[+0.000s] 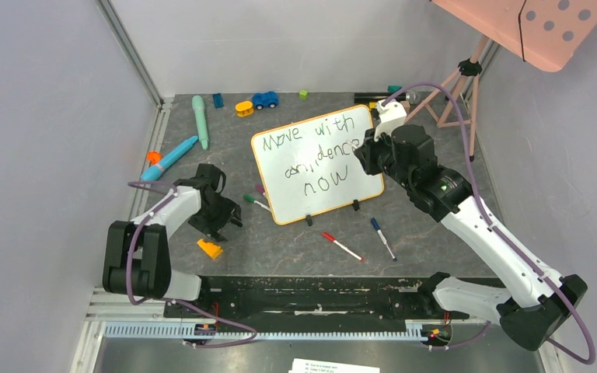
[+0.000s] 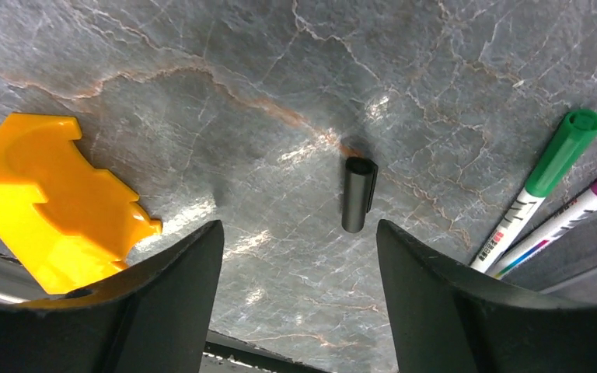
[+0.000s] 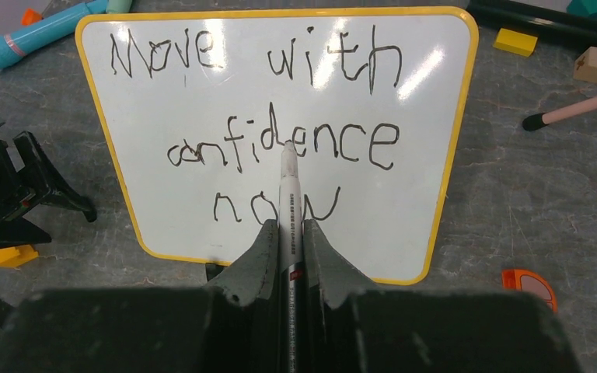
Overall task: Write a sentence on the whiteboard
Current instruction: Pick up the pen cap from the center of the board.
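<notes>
Two-arm station, viewed from the top and from both wrists. The whiteboard (image 1: 284, 198) stands tilted on its two black feet at the middle of the grey table (image 1: 435, 233), its orange frame turned slightly counterclockwise. The sentence (image 3: 340, 141) reads "Move with confidence now" in three rows.

The right arm reaches diagonally from its base at the near right corner to the board's right edge. The right gripper (image 3: 288, 229) is clenched on a black-and-white marker (image 3: 288, 194), whose tip lies over the middle of "confidence"; whether it touches cannot be told.

The left arm is folded, wrist pointing down at the table left of the board. The left gripper (image 2: 299, 241) is spread and empty above a black marker cap (image 2: 357, 194), with a yellow block (image 2: 47, 194) and a green-capped marker (image 2: 548, 179) to either side.
</notes>
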Motion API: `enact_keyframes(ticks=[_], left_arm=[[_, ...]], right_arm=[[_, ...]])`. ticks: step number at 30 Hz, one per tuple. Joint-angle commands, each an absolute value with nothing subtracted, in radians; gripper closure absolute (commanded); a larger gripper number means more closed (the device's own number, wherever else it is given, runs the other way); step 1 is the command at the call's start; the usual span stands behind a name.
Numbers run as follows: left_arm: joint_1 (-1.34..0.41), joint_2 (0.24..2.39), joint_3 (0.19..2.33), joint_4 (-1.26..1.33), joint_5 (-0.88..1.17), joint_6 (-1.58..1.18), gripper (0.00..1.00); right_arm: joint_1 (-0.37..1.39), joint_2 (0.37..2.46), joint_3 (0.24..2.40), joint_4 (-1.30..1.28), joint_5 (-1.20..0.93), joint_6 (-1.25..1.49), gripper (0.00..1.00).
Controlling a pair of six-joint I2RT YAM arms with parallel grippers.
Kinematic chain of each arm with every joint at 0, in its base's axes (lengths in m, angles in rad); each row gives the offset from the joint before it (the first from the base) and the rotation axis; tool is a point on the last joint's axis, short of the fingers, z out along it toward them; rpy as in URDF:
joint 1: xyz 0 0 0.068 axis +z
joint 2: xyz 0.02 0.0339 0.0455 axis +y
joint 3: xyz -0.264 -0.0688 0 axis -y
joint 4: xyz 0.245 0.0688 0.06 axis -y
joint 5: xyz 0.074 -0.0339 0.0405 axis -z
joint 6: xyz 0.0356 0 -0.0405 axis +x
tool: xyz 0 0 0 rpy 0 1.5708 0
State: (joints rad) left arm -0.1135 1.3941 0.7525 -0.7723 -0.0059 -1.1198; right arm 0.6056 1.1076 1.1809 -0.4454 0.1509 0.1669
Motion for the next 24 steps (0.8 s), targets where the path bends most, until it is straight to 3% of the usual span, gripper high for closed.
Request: enact_keyframes(ticks=[1,14,17,22,24], left_arm=[[-0.118,1.43,0.817,-0.764,-0.052,-1.185,0.25],[-0.124,1.535,0.864,-0.789,-0.088,-1.254,0.36],[-0.124,1.572,0.874,-0.79,-0.081,-1.273,0.49],[-0.142,1.651,0.933,-0.805,-0.066,-1.249,0.57],[-0.147,1.667,0.946,-0.818,-0.069,-1.256,0.68]], right_arm=[[0.604,1.11,1.244,-0.44,0.138,0.131,1.0],[0.604,1.109,1.239,-0.431,0.14,0.072,1.0],[0.604,1.111,1.238,-0.43,0.14,0.061,1.0],[0.604,1.111,1.229,-0.429,0.129,0.055,1.0],[0.604,1.108,1.226,-0.428,0.123,0.056,1.0]])
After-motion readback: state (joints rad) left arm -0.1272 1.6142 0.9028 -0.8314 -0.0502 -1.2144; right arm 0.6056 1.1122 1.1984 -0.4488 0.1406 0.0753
